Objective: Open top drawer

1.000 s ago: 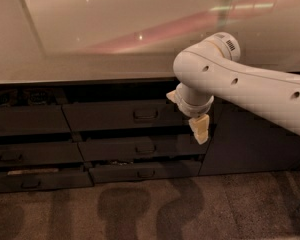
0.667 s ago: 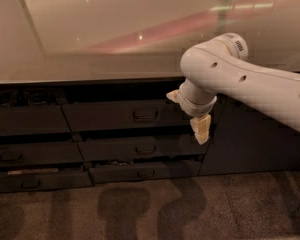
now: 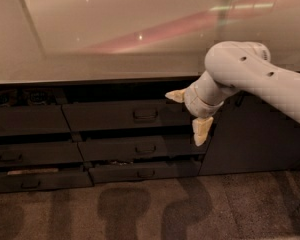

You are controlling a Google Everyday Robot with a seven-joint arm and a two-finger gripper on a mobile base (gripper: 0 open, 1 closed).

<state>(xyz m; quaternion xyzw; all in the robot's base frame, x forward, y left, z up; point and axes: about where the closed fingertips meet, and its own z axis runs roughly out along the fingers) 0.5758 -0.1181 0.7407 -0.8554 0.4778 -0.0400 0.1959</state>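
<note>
The top drawer is the widest dark front under the counter, with a small dark bar handle at its centre. My gripper hangs in front of the drawer's right end, to the right of the handle and apart from it. Its two cream fingertips are spread wide, one pointing left and one pointing down, with nothing between them. The white arm comes in from the right.
Two narrower dark drawers sit below the top one, and a second stack is at the left. A tall dark cabinet door is at the right. A pale countertop runs above and brown carpet lies below.
The arm and gripper have shifted slightly to the right. The drawers have not moved.
</note>
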